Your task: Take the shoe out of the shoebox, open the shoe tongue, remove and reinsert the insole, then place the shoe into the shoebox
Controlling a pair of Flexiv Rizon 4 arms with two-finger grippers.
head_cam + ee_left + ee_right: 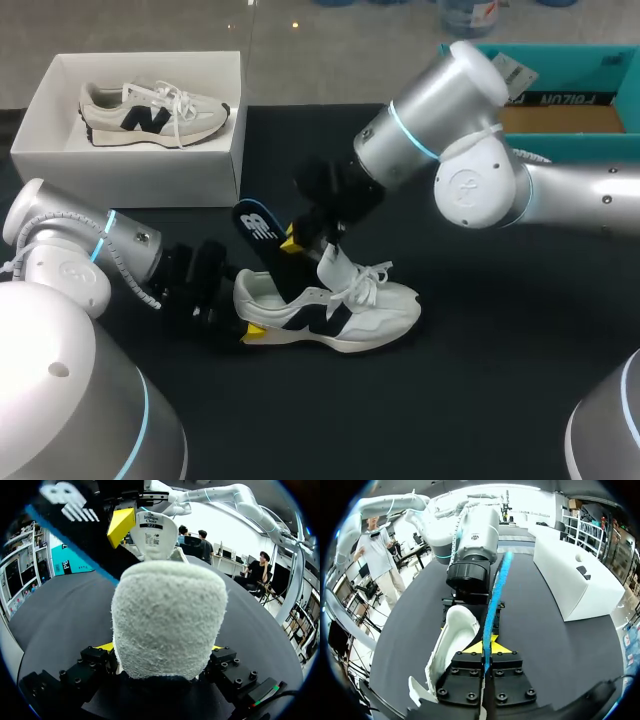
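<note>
The first steps are judged done. The shoe (340,315) is seen out of the shoebox (140,178) and lies on its sole near the middle of the table (480,390), toe toward the right edge. Its tongue (331,266) is raised clear of the opening. The insole (258,228) is held at a slant over the heel opening. Its lower end is inside the shoe, but it cannot be said whether removal or reinsertion is in hand. Seating the insole flat and returning the shoe to the shoebox are judged left to do. The shoebox is set at the table's far left corner, well apart from the shoe, and a second shoe (150,112) is seen lying in it.

The left arm is seen low at the near left corner, its wrist slanting down toward the table. The left gripper (248,318) is closed on the heel of the shoe, with one yellow tip on each side, as the left wrist view shows. The right arm is seen extended from the right edge past the middle, its forearm angled down toward the heel. The right gripper (292,240) is pinched narrow on the insole, which is gripped edge-on between its fingers just above the shoe's collar.
</note>
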